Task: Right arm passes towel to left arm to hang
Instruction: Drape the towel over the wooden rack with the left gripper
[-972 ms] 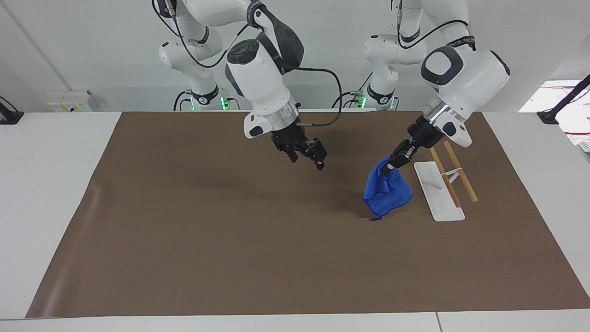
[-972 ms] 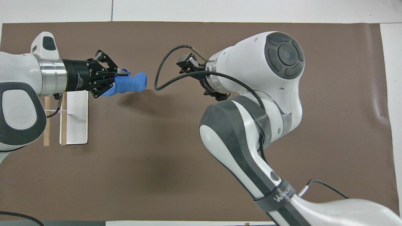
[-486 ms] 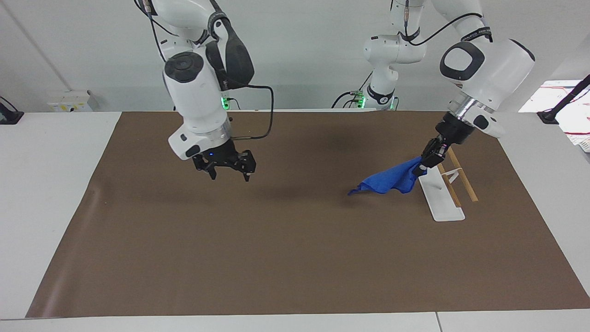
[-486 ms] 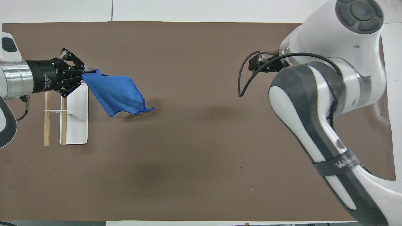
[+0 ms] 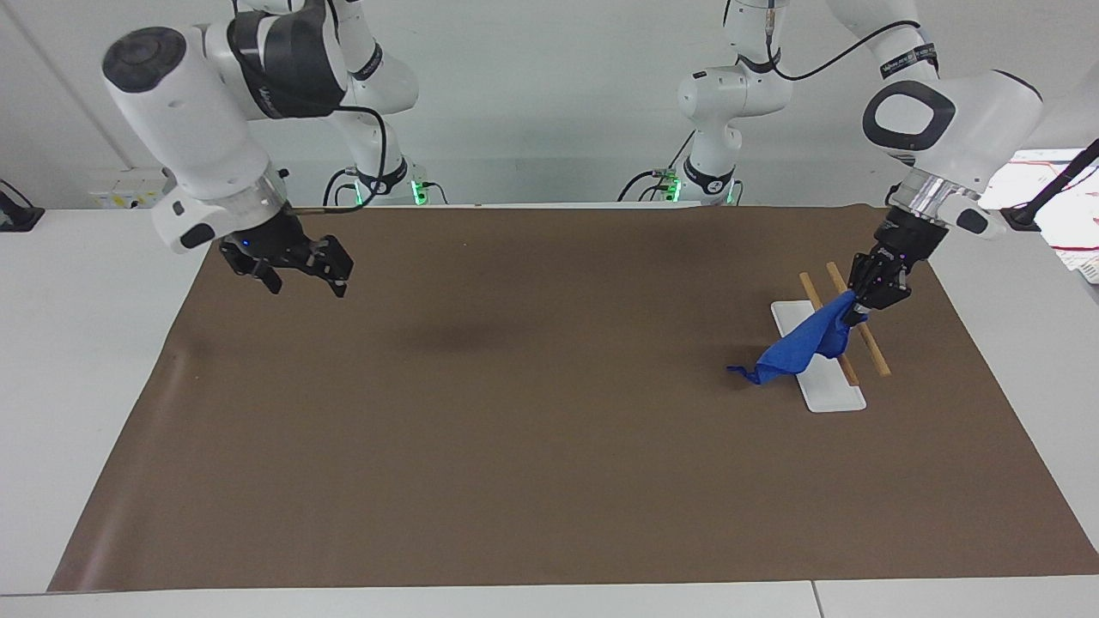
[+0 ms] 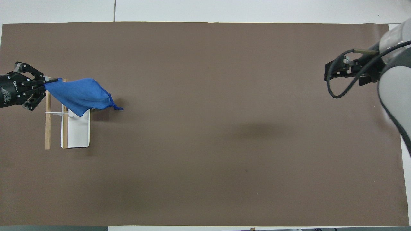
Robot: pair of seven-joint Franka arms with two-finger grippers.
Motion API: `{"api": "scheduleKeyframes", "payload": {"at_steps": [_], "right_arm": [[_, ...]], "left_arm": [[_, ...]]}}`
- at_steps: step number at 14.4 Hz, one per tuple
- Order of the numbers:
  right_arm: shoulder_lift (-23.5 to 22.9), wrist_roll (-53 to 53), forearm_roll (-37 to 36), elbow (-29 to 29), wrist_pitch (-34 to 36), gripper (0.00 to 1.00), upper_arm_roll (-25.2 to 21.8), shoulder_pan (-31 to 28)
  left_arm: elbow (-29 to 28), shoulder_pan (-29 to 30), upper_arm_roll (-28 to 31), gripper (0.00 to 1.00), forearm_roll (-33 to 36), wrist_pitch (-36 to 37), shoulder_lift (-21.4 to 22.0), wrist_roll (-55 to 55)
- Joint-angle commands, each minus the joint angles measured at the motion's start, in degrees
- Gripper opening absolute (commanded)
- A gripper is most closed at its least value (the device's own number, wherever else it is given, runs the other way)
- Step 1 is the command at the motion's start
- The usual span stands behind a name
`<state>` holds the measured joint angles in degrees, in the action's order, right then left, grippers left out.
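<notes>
My left gripper (image 5: 855,307) is shut on one corner of the bright blue towel (image 5: 803,343). It holds the corner up over the wooden rails (image 5: 861,330) of the white rack (image 5: 831,395). The towel slopes down from the gripper across the rack's base, and its low tip hangs just off the base toward the table's middle. In the overhead view the left gripper (image 6: 48,81) is over the rails (image 6: 48,128) and the towel (image 6: 82,94) spreads over the end of the rack (image 6: 77,134) farther from the robots. My right gripper (image 5: 305,283) is open and empty above the mat at the right arm's end (image 6: 328,71).
A brown mat (image 5: 532,446) covers the table. The lower parts of my two white arms with green base lights (image 5: 713,184) stand at the robots' edge. Papers (image 5: 1060,206) lie on the side table past the left arm's end.
My left gripper carried the towel from beside the rack to over its rails, and the towel swung out behind it. My right gripper drew back to the right arm's end of the table.
</notes>
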<state>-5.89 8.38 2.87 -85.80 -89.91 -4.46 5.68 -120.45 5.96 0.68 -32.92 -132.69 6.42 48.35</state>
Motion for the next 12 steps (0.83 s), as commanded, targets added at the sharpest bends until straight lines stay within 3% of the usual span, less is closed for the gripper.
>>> {"api": "scheduleKeyframes", "payload": {"at_steps": [1, 3, 7, 12], "right_arm": [[4.39, -5.19, -2.25, -1.04, 4.64, 1.0, 0.77, -3.9], [5.7, -8.8, -2.96, -3.13, 5.36, 1.0, 0.77, -5.76], [9.05, -9.35, -4.81, -8.33, 2.2, 1.0, 0.86, -4.18], [7.73, -11.1, -3.93, -6.84, 3.43, 1.0, 0.86, -4.71]], "left_arm": [[-2.77, 4.22, -0.76, 0.0, 1.1, -1.17, 2.63, 1.66], [-2.77, 7.73, -0.76, 0.0, 1.1, -1.25, 2.81, 1.49], [-4.17, 12.48, -0.76, 0.0, 1.1, -4.66, 3.51, 1.31], [-7.51, 12.76, -0.76, 0.0, 1.1, -10.56, 3.69, 0.79]]}}
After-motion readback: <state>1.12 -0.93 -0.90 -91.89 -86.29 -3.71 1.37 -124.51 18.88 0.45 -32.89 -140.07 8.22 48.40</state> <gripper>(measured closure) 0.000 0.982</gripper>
